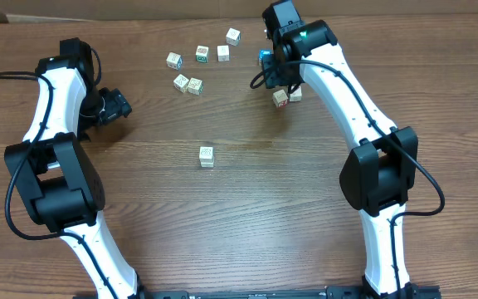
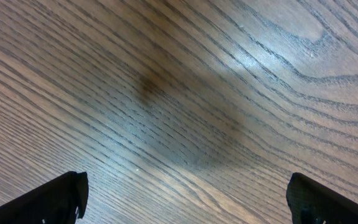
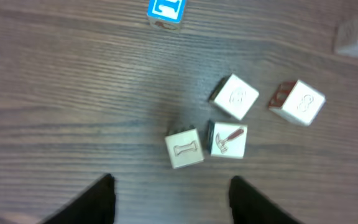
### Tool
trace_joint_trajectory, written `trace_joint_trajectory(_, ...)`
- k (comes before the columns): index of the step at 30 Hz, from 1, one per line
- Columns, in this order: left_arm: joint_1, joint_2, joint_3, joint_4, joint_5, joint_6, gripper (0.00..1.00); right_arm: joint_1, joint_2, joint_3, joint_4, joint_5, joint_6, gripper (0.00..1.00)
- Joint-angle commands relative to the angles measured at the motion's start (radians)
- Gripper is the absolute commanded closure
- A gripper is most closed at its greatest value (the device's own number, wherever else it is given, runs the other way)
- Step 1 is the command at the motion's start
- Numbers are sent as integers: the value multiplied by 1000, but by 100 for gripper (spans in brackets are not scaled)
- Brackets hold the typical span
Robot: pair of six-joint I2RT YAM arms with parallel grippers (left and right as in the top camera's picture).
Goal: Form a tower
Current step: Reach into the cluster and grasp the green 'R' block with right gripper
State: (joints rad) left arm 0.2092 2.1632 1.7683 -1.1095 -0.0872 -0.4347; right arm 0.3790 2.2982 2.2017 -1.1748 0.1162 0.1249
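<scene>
Dark fingers of the right gripper fill the bottom of its wrist view, standing partly apart with only bare wood between them and nothing held. Just past the gap, at 12 o'clock, lies a pale cube printed with a bone, and a cube printed with a hammer sits just beside it at 3 o'clock. Two more pale cubes lie farther out, one at 12 o'clock from the hammer cube and one with a reddish side at 2 o'clock. A blue-faced cube is cut off by the top edge. The left gripper hangs over empty table, its jaws spread as wide as they go and gripping nothing. From overhead, the tower stands alone near the middle of the table, well apart from both arms; its height cannot be counted from above. A loose scatter of pale cubes lies at 12 o'clock from it.
</scene>
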Motion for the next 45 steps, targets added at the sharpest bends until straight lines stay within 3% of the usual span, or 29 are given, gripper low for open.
trace_joint_trajectory(1,-6,12,2,0,-5,12,0,-29,23,-49,35,-58,-55,58)
trace_joint_trajectory(19,-6,12,2,0,-5,12,0,-39,24,-343,341,-119,-134,53)
trace_joint_trajectory(27,-6,12,2,0,-5,12,0,-39,25,-362,356,-119,-133,66)
trace_joint_trajectory(29,-6,12,2,0,-5,12,0,-39,25,-362,365,-119,-133,62)
trace_joint_trajectory(30,-6,12,2,0,-5,12,0,-39,25,-362,372,-119,-133,53)
trace_joint_trajectory(33,-6,12,2,0,-5,12,0,-39,25,-362,398,-119,-133,52)
trace_joint_trajectory(36,-6,12,2,0,-5,12,1,-38,25,-362,404,-119,-133,59)
trace_joint_trajectory(41,-6,12,2,0,-5,12,0,-38,25,-343,360,-118,-125,78)
trace_joint_trajectory(45,-6,12,2,0,-5,12,1,-38,18,-248,244,-119,-68,79)
